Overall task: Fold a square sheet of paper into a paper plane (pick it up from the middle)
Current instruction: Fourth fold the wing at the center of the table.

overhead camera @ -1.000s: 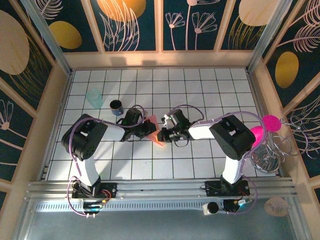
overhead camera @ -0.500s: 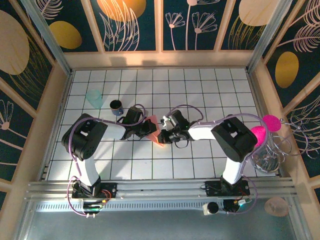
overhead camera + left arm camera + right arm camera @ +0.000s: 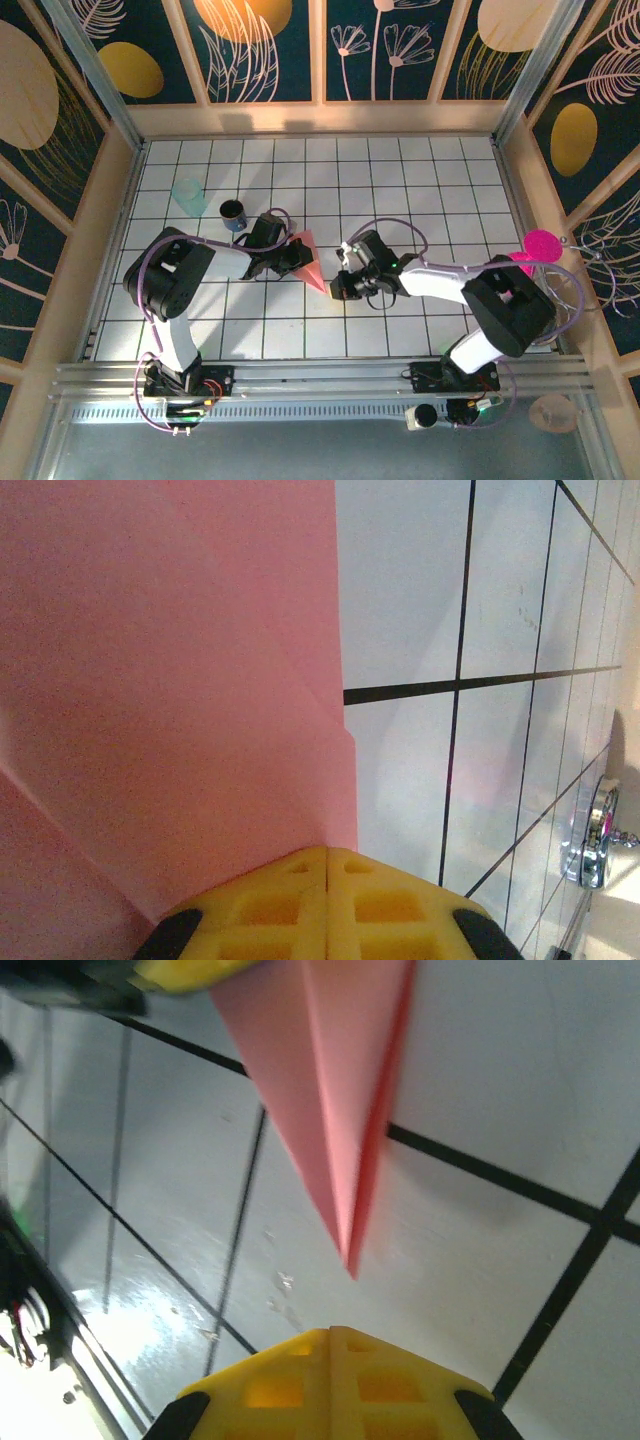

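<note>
Looking down from the top camera, we've got the paper plane pretty much mid-table, a slim salmon-pink dart with its nose aimed toward the near edge and slightly to the right. The left gripper has it by the wide tail end, coming in from the left side.

On the left wrist cam the yellow fingers are squeezed together at the bottom of the picture. The pink paper runs right down into the seam between them, so we'd call that a pinch on the plane. The folded layers show up as a stepped edge against the white tiled table.

The right gripper sits just to the right of the plane's nose, near it but not touching. From its own wrist cam, its jaws are closed pad against pad, meeting at the bottom edge with a strip of tile between them and the paper. The plane's sharp tip points straight at them. The centre crease is easy to spot there, and a bit of the other arm's yellow finger peeks in at the top left, on the paper.

We honestly can't tell whether the nose is resting on the tile or hanging just above it.

Other stuff around: a see-through teal cup and a dark cup behind the left arm. Over at the right edge, a round magenta disc sits on a wire stand, well apart from the plane.
</note>
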Controlling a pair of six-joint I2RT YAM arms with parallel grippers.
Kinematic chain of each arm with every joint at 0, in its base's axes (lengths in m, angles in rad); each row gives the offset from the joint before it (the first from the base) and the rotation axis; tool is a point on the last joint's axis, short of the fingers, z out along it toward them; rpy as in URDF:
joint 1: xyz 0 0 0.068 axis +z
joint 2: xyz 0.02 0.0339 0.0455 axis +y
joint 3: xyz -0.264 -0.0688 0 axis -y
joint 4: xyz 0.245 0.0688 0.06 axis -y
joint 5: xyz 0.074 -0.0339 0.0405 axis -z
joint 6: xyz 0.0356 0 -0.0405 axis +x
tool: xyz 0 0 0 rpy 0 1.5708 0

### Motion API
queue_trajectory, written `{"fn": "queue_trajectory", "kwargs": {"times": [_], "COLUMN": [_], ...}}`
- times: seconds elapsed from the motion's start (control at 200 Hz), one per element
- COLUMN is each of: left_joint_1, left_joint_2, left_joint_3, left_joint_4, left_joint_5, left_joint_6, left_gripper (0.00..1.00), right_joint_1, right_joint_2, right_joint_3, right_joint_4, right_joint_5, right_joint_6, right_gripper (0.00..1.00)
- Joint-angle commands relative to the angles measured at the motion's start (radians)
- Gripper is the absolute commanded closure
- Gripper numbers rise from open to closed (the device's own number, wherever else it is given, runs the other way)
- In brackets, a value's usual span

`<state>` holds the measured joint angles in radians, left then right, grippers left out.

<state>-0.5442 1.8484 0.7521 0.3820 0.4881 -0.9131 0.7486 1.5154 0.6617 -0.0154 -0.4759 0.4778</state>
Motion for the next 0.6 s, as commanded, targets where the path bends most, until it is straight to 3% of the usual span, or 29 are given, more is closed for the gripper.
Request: {"fn": "queue_trajectory", "kwargs": {"times": [0.0, 0.255, 0.596], "left_joint_1": [0.004, 0.004, 0.003], "left_joint_2": [0.027, 0.02, 0.038], "left_joint_3": [-0.029, -0.034, -0.014], "left_joint_4": [-0.062, -0.033, -0.106], "left_joint_5": [-0.063, -0.058, -0.119], "left_joint_6": [0.014, -0.022, -0.059], "left_gripper": [0.92, 0.92, 0.92], "right_joint_1": [-0.001, 0.015, 0.022], "right_joint_2": [-0.009, 0.169, 0.237], "right_joint_3": [0.047, 0.175, 0.202], "right_joint_4": [0.078, 0.104, 0.101], "right_joint_5": [0.059, 0.109, 0.07], "right_joint_6": [0.024, 0.05, 0.038], "right_gripper": [1.0, 1.0, 1.0]}}
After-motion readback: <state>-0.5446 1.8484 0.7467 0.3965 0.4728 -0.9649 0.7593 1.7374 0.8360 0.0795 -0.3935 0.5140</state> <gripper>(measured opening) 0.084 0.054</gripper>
